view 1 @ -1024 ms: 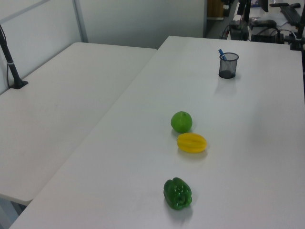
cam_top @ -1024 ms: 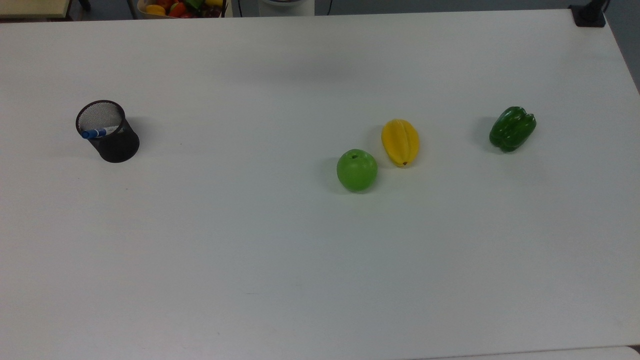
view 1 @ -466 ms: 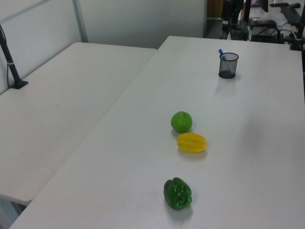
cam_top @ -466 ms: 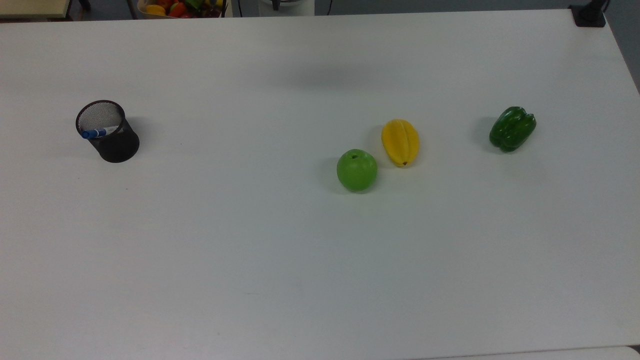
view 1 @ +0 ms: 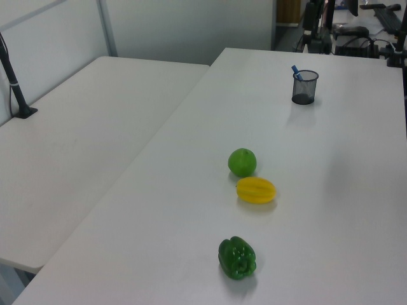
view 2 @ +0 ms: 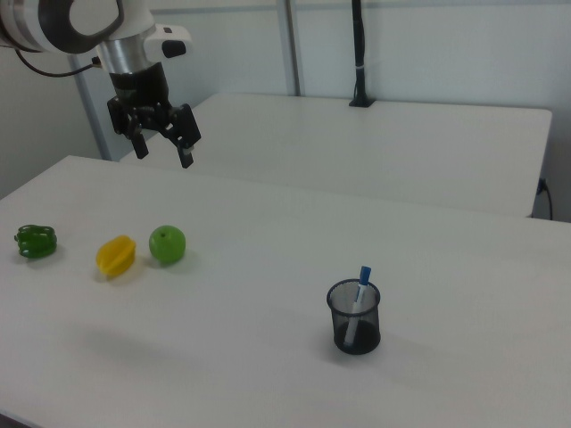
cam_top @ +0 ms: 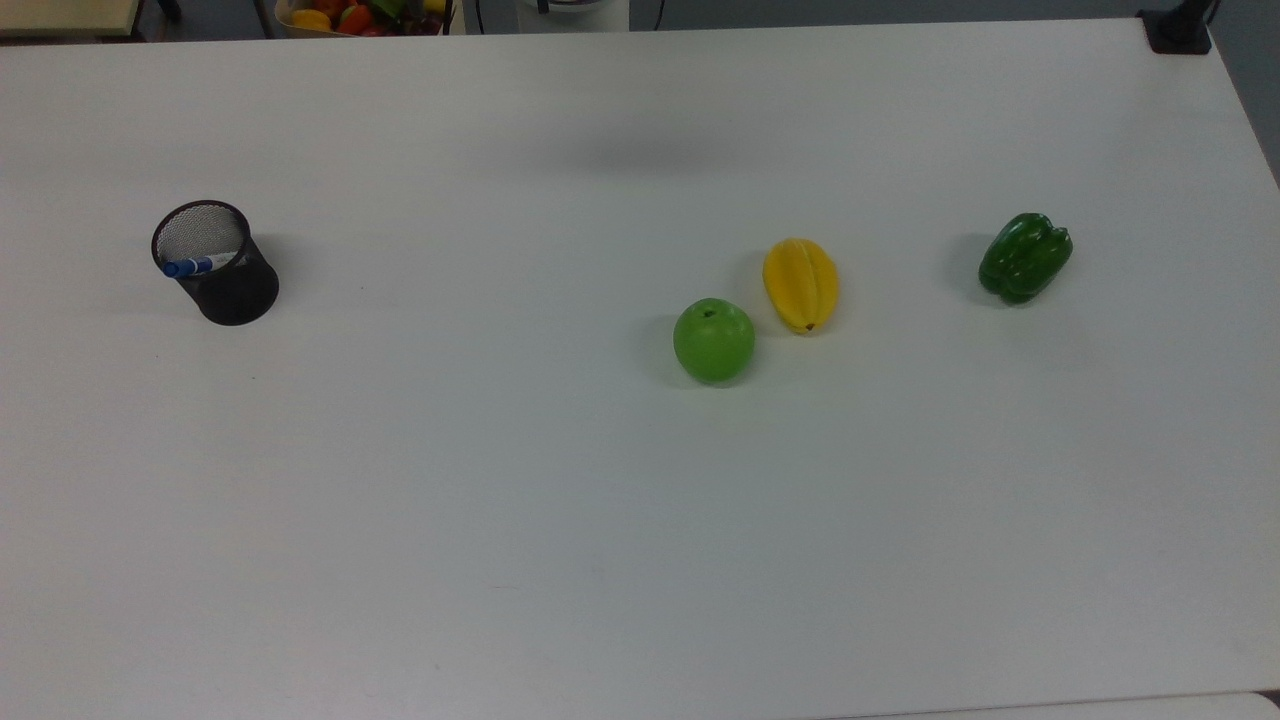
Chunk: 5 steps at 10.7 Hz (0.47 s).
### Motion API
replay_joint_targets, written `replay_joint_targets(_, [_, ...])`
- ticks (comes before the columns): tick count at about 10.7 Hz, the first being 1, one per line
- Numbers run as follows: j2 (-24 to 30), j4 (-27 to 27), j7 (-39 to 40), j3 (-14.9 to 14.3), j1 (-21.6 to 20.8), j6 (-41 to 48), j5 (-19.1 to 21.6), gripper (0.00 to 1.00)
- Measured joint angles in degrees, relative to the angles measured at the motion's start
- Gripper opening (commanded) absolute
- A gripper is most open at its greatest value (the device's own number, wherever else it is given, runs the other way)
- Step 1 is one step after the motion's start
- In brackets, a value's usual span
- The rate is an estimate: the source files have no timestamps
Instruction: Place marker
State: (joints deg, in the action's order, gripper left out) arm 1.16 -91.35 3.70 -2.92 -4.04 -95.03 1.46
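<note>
white and blue, the slim pen-shaped marker (view 2: 360, 294) stands tilted inside the black wire-mesh cup (view 2: 354, 317), its blue cap poking above the rim; in the top view the marker (cam_top: 193, 266) leans against the rim on the top view's left of the cup (cam_top: 217, 263). the cup rests on the broad white table (cam_top: 560, 500), well apart from 3 pieces of produce: a round green apple (cam_top: 713, 340) just beside a ribbed yellow starfruit (cam_top: 800, 284), then a dark green bell pepper (cam_top: 1024, 256) farther toward the top view's right. in the right view the black 2-finger gripper (view 2: 162, 144) hangs high above the table with its jaws spread wide, gripping nothing, above the apple (view 2: 167, 244).
</note>
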Motion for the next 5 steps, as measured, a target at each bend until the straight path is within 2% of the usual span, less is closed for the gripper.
replay_joint_targets(5, [0.57, -0.58, 0.21, 0.0, -0.12, -0.04, 0.01, 1.0])
